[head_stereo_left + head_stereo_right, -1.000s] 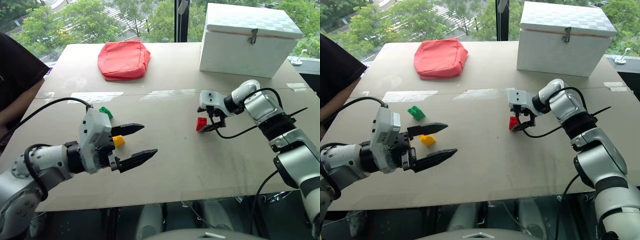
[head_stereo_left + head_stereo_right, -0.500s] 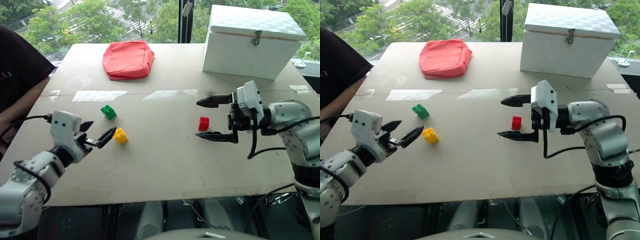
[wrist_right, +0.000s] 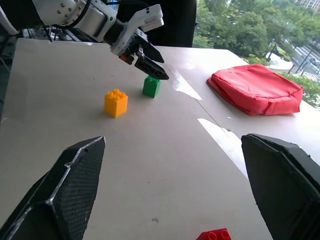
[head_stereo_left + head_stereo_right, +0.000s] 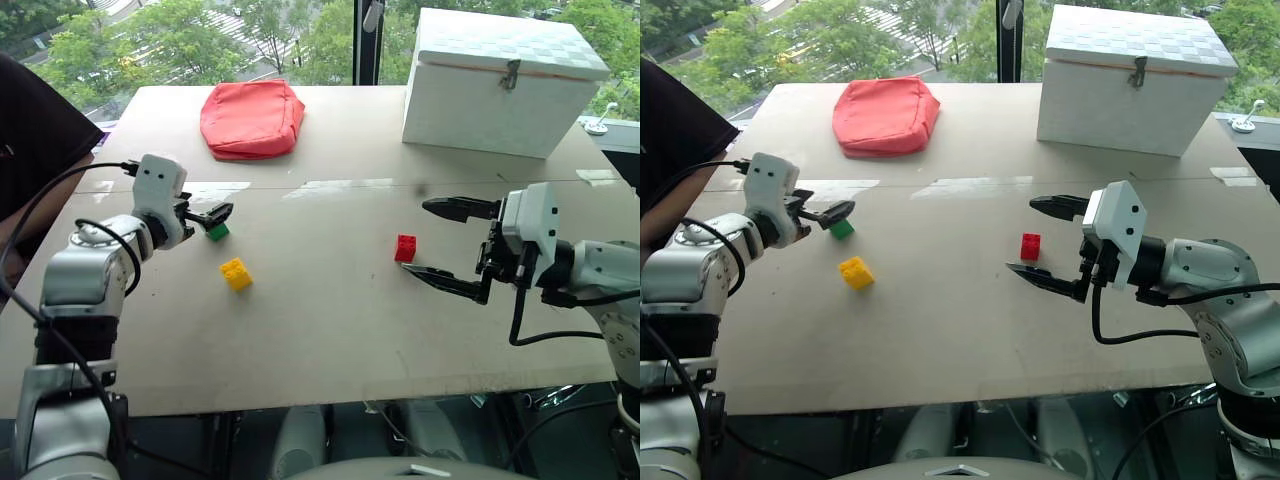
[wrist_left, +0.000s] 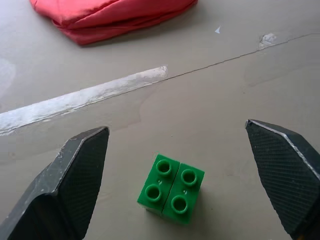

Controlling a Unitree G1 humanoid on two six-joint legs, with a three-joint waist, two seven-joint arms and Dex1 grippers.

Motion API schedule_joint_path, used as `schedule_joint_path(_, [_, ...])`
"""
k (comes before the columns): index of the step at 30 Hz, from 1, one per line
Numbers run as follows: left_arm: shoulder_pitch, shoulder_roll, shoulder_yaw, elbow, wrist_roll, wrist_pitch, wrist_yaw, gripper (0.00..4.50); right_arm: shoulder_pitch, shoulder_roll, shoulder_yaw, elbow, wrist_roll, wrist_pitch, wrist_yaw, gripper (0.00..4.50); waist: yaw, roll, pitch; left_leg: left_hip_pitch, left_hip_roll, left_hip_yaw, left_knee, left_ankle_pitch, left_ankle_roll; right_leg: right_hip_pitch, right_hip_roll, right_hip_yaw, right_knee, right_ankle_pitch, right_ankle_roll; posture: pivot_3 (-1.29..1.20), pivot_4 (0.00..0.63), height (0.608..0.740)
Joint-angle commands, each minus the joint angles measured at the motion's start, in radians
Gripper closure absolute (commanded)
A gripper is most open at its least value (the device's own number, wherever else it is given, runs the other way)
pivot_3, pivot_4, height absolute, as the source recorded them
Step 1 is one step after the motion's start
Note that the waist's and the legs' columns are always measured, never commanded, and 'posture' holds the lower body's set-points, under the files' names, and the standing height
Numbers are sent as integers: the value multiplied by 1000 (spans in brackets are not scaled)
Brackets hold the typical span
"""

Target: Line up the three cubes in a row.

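Three studded cubes sit apart on the beige table (image 4: 330, 330). The green cube (image 4: 217, 231) is at the left, the yellow cube (image 4: 236, 273) is just nearer than it, and the red cube (image 4: 405, 247) is right of centre. My left gripper (image 4: 215, 217) is open and angled down over the green cube. In the left wrist view the green cube (image 5: 171, 188) lies between the spread fingers, untouched. My right gripper (image 4: 415, 238) is open and level, its tips beside the red cube, holding nothing. In the right wrist view the red cube (image 3: 214, 235) shows low between the fingers.
A red cushion-like pouch (image 4: 250, 118) lies at the back left and a big white box (image 4: 500, 80) stands at the back right. A person's dark sleeve (image 4: 30, 150) is at the table's left edge. A seam crosses the table behind the cubes.
My left gripper has swung forward and left, from beside the yellow cube to over the green one. My right gripper has pulled back and risen off the red cube, staying open.
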Motion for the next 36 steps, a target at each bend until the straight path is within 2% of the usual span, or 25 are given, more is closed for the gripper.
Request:
schedule_joint_path(1, [-93, 43, -70, 173, 92, -100, -134, 0, 6, -20, -26, -59, 29, 0, -40, 25, 0, 0, 0, 0, 0, 0, 0, 0, 0, 0, 0, 0, 0, -1, 1, 0, 150, 740])
schedule_joint_path(5, [-216, 49, -151, 387, 180, -189, -270, 0, 35, -42, -48, -98, 58, 11, -67, 25, 6, -1, 0, 0, 0, 0, 0, 0, 0, 0, 0, 0, 0, -1, 2, 0, 150, 740])
schedule_joint_path(11, [-327, 16, -198, 593, 270, -291, -366, 0, 80, -89, -68, -114, 81, 2, -78, 25, 8, -3, 1, -2, 0, 0, 0, 0, 1, 0, 0, 0, -1, -1, 2, 0, 150, 740])
schedule_joint_path(12, [-341, 11, -198, 620, 277, -302, -376, 528, 85, -95, -70, -116, 84, 1, -82, 0, 8, -3, 1, -2, 0, 0, 1, 0, 1, 0, 0, 0, -1, -1, 2, 0, 150, 740])
schedule_joint_path(13, [-351, 8, -205, 639, 290, -315, -398, 792, 89, -100, -73, -118, 88, 0, -86, 0, 8, -3, 1, -2, 0, 0, 1, 0, 1, 0, 0, 0, -1, -1, 2, 0, 150, 740])
schedule_joint_path(14, [-358, 6, -211, 653, 299, -323, -420, 1252, 91, -105, -76, -120, 91, 0, -89, 0, 8, -3, 1, -2, 0, 0, 1, 0, 1, 0, 0, 0, -1, -1, 2, 0, 150, 740])
schedule_joint_path(18, [-375, 1, -222, 696, 326, -351, -480, 3239, 100, -119, -81, -125, 100, 0, -102, 0, 6, -3, 1, -1, 0, 0, 1, 0, 1, 0, 0, 0, 0, -1, 2, 0, 150, 740])
schedule_joint_path(23, [-374, -9, -180, 668, 299, -397, -542, 3191, 113, -130, -86, -132, 106, 0, -120, 0, 7, -4, 1, -1, 0, 0, 1, 0, 1, 0, 0, 0, 0, -1, 2, 0, 150, 740])
schedule_joint_path(26, [-371, -44, -161, 480, 203, -351, -678, 3191, 132, -134, -103, -142, 113, 0, -133, 0, 12, -5, 2, -2, 0, -1, 1, 0, 1, 0, 0, 0, 0, -1, 2, 0, 150, 740])
schedule_joint_path(29, [-355, -71, -195, 318, 181, -286, -746, 3191, 143, -131, -126, -147, 137, 15, -157, 0, 16, -6, 2, -4, 0, -3, 3, 0, 1, 0, -1, -1, 0, 0, 0, 0, 150, 740])
schedule_joint_path(31, [-359, -121, -241, 231, 184, -269, -768, 3191, 160, -131, -165, -148, 167, 28, -172, 0, 10, -6, 2, -3, -1, -1, 3, -1, 1, 1, -2, 0, 0, 0, 1, 0, 150, 740])
schedule_joint_path(36, [-409, -239, -346, 228, 233, -287, -804, 3191, 242, -163, -223, -168, 169, 10, -149, 0, 8, -6, 2, -2, -1, -2, 3, -1, 2, 2, 0, 1, 0, -1, 3, 0, 150, 740])
